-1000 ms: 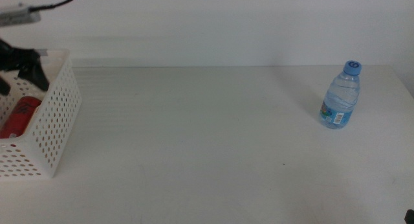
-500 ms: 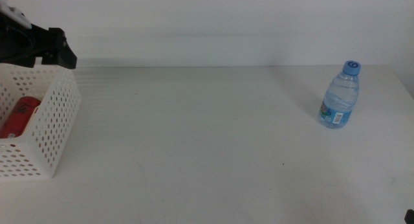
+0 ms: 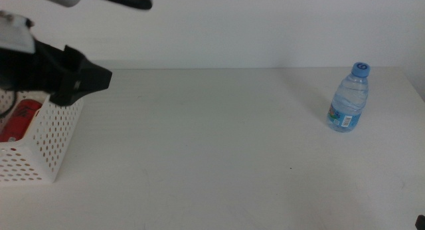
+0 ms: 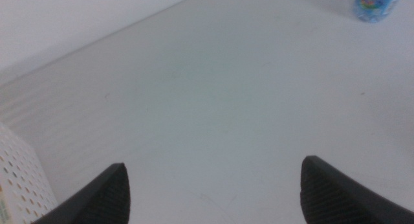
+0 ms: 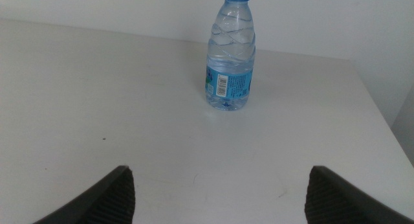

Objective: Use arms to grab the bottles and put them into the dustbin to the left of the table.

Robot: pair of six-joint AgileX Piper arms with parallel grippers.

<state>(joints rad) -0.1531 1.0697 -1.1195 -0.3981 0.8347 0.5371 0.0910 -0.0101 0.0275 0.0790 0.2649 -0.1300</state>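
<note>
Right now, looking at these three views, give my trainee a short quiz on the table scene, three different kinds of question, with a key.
1. True or false: the water bottle lies on its side.
2. What red thing is in the basket? A) can B) cup C) apple
3. Fill in: the left gripper is above the basket's ____ corner, jaws apart and empty.

Key: 1 false, it stands upright, blue cap on, at the table's right. 2 A, the can. 3 far right. The right gripper waits low, facing the bottle, also open.
</note>
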